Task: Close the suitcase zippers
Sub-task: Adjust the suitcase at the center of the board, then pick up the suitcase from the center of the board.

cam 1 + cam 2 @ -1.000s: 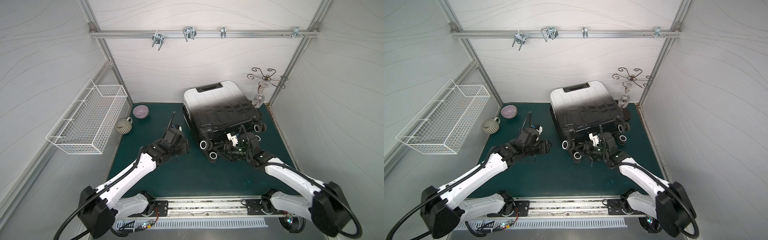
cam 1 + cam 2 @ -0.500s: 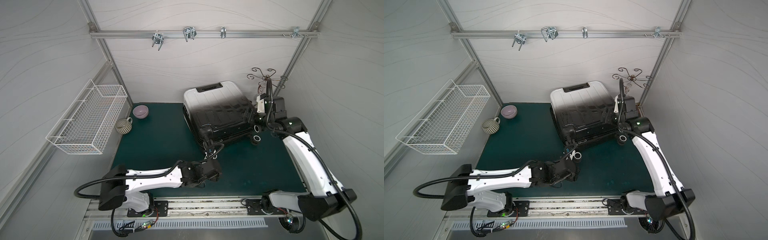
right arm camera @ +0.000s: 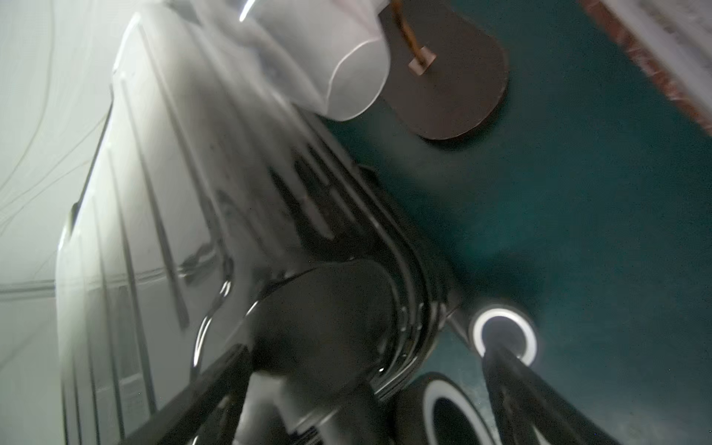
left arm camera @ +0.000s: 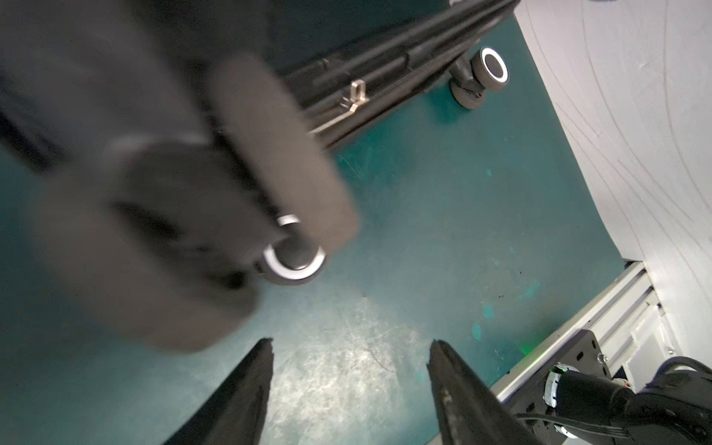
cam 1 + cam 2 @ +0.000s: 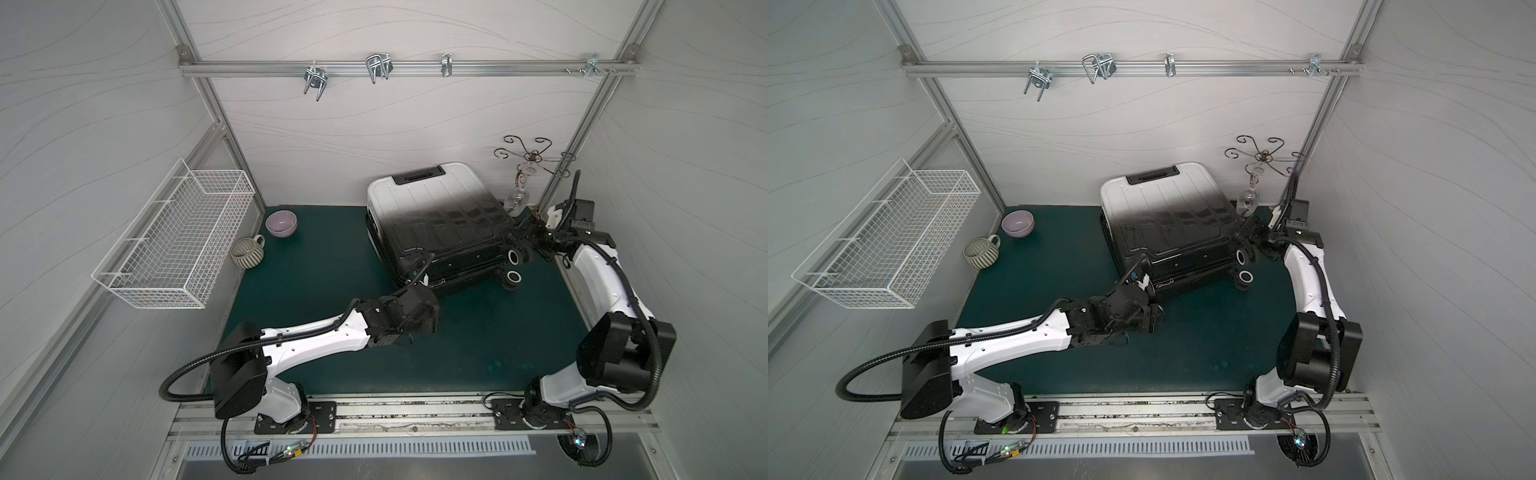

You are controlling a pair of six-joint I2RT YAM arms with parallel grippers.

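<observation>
Ribbed suitcase (image 5: 436, 208) (side label (image 5: 417, 249) illegible)

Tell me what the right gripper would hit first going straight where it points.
Most likely the suitcase: the open right gripper points at its black wheel corner close ahead, though depth is unclear.

Ribbed suitcase (image 5: 432, 216) fades white to black on green mat (image 5: 324, 257)

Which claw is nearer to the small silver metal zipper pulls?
Left. The left claw hovers over the green mat close to the pulls; the right claw is at the black-and-white ribbed suitcase's far wheeled corner.
</observation>
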